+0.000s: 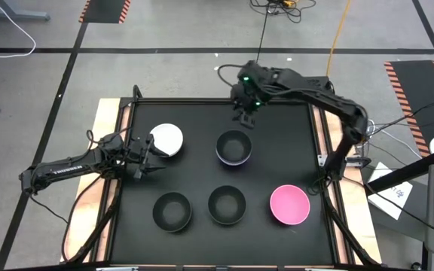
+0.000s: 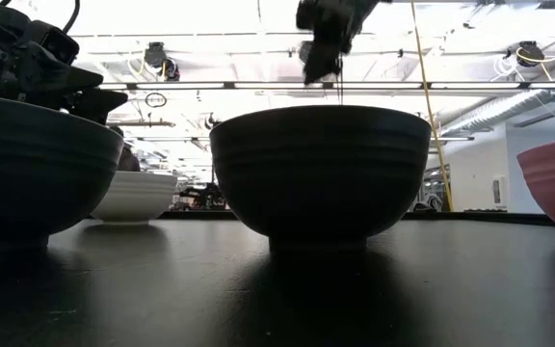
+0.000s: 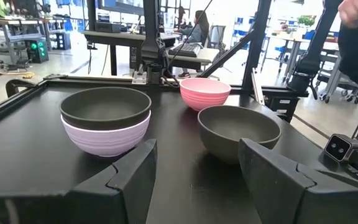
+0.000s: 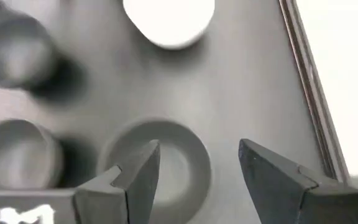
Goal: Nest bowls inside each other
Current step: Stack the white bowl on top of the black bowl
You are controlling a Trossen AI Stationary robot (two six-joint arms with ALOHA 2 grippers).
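Right gripper [image 1: 245, 117] spread above black-in-lavender bowls [image 1: 234, 148] — left gripper [image 1: 151, 159] spread beside white bowl [image 1: 166, 139]

Left arm reaching in from the left edge, left gripper [image 1: 151, 159] sitting low with fingers spread, right arm arching over the far side, right gripper [image 1: 246, 114] hanging with fingers parted

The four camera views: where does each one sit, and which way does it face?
High view: overhead, facing down; both arms, left gripper beside the white round plastic bowl.
Low view: table height, facing a black plastic bowl.
Left wrist view: behind its fingers, facing the black bowl nested in the lavender plastic bowl.
Right wrist view: looking down between its fingers.
High and left wrist views share the pink plastic bowl.
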